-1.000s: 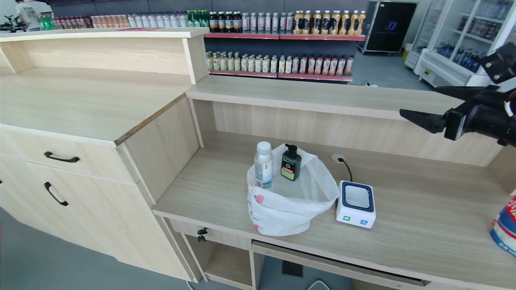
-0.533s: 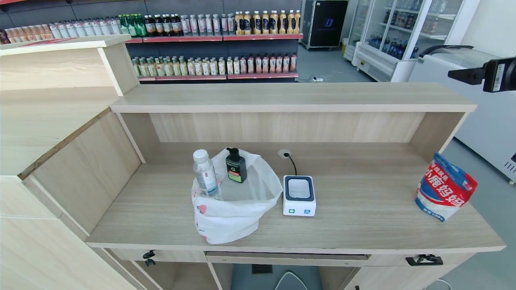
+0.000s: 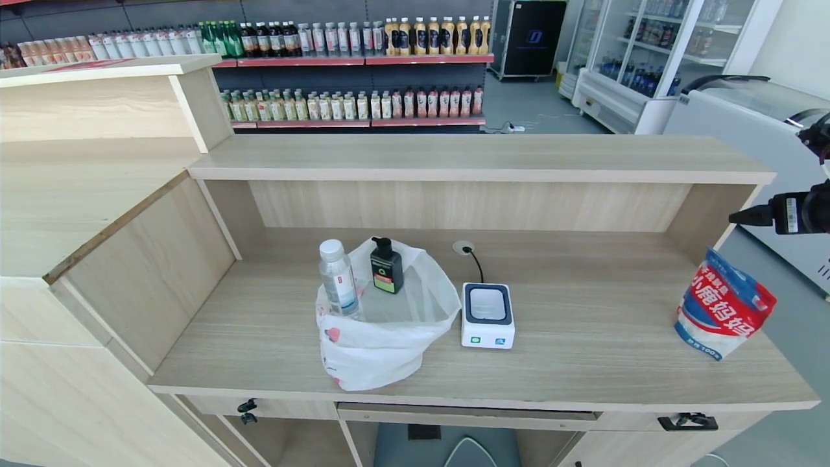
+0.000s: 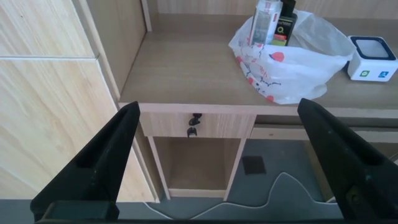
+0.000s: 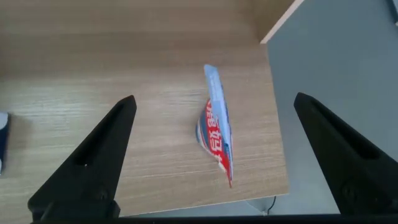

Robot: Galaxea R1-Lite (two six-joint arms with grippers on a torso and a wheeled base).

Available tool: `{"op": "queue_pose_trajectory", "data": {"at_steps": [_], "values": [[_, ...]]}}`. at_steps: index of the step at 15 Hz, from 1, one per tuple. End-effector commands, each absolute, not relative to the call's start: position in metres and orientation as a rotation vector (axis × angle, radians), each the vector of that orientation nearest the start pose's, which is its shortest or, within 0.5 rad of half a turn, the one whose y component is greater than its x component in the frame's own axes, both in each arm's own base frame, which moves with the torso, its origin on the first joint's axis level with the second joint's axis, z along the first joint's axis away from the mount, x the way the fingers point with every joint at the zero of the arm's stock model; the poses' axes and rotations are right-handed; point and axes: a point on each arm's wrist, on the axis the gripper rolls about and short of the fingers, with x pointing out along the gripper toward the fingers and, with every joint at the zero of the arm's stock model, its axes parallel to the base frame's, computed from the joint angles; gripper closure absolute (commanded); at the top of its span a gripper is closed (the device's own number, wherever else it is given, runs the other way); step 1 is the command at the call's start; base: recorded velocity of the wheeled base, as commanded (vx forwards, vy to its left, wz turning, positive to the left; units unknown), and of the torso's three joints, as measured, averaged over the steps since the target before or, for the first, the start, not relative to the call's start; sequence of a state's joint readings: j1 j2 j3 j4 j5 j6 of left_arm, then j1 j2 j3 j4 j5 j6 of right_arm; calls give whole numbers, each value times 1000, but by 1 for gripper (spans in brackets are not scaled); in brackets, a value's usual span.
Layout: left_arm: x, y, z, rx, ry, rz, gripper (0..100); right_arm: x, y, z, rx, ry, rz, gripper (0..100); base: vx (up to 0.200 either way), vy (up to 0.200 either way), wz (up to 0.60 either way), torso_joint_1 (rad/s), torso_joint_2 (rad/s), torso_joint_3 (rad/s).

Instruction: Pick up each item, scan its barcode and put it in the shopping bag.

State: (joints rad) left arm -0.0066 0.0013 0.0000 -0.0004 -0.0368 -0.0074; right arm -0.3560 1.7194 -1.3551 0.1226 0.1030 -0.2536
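Red-white-blue pouch (image 3: pixel 723 309) upright at far right end of wooden counter (image 3: pixel 583 363), near front edge, well apart from everything else on it. In no grip. Edge-on from above in right wrist view.

Above it and clear of it: right gripper (image 5: pixel 214 101), fingers spread wide, nothing held, pouch framed in the gap between them. Same gripper at right edge of head view, higher than pouch top, just past counter's side panel.

White plastic shopping bag (image 3: pixel 379 337) left of counter centre, slumped, mouth open upward. Inside: clear water bottle (image 3: pixel 338 279) with white cap, upright at left rim; dark pump bottle (image 3: pixel 386 267) with green-red label, upright toward back. Small gap between the two.

White barcode scanner (image 3: pixel 487 315), dark-framed window facing up, just beside bag on its right; touching or not, cannot tell. Black cable (image 3: pixel 475 264) from scanner's back to round grommet (image 3: pixel 463 247) in desktop.

Out in front of counter's left part, off the desktop: left gripper (image 4: pixel 217 107), fingers released and wide apart, empty. Drawer lock with key (image 4: pixel 194 122) under desktop edge ahead of it.

Left of the desk: taller cabinet (image 3: pixel 97 194). Beyond counter: raised ledge (image 3: pixel 480 159), shelves of bottled drinks (image 3: pixel 350 104), glass-door fridges (image 3: pixel 648 58), chest freezer (image 3: pixel 746 110).
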Motion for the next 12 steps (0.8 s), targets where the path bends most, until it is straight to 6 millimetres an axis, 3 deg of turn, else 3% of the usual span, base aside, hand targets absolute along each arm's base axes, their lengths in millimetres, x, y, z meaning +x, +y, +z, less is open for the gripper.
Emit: {"op": "queue_pose_trajectory", "data": {"at_steps": [1, 5, 12], "values": [[-23, -1, 76, -8, 0, -43, 0, 305, -120, 247, -124, 537, -206, 0, 0, 0, 0, 0, 0, 0], [-23, -1, 76, -8, 2, -43, 0, 318, -136, 221, -74, 600, -225, 0, 0, 0, 0, 0, 0, 0], [-23, -1, 76, -8, 0, -43, 0, 352, -143, 177, -39, 654, -173, 0, 0, 0, 0, 0, 0, 0]]}}
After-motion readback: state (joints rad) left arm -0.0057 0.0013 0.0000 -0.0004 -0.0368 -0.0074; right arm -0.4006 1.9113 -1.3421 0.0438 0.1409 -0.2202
